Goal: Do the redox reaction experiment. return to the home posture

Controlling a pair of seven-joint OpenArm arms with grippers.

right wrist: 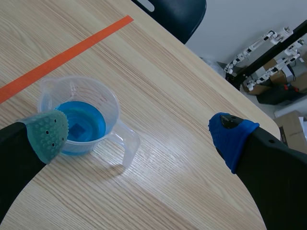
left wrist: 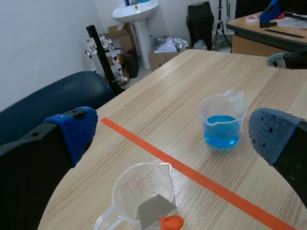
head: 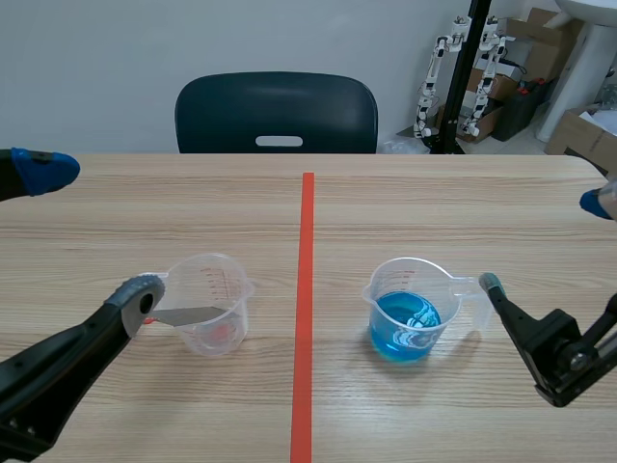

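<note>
The left wrist view cuts off the handle and base of the clear beaker (left wrist: 128,192); its red scale (left wrist: 136,184) is too small to read. In the right wrist view the green pad (right wrist: 48,134) of the right gripper (right wrist: 139,135) hides part of the wall of the blue-liquid beaker (right wrist: 115,112), and the square shape (right wrist: 76,128) under the liquid is unidentifiable.

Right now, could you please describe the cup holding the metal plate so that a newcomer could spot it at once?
Find the orange-red tape line down the middle of the wooden table. On the robot's left of it stands a clear measuring cup. Unlike the cup of blue liquid across the line, it holds a grey metal plate leaning inside.
</note>
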